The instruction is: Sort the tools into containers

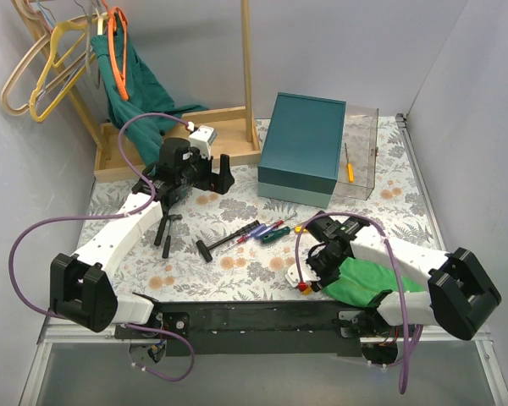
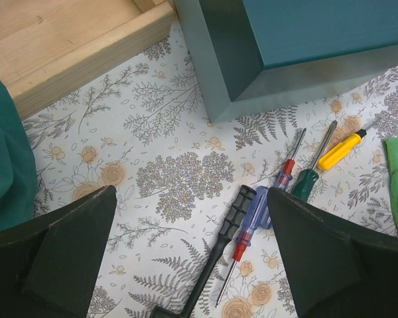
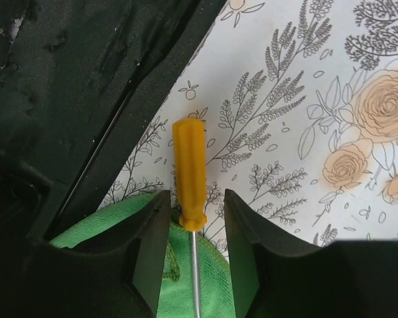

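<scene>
Several tools lie mid-table: a black-handled tool point(image 2: 235, 214), a blue screwdriver point(image 2: 255, 213), a small red and blue one point(image 2: 286, 170), a green one point(image 2: 308, 183) and a yellow one point(image 2: 340, 150). My left gripper point(image 2: 191, 196) is open and empty, high above them point(image 1: 213, 179). My right gripper point(image 3: 197, 205) is low at the front right point(image 1: 315, 275). Its jaws stand open on either side of an orange screwdriver point(image 3: 189, 171) whose shaft lies on a green cloth point(image 3: 186, 291).
A teal box point(image 1: 303, 145) and a clear bin point(image 1: 361, 144) holding an orange screwdriver point(image 1: 349, 166) stand at the back. A wooden tray point(image 1: 229, 135) with a green garment is at the back left. Another black tool point(image 1: 165, 228) lies by the left arm.
</scene>
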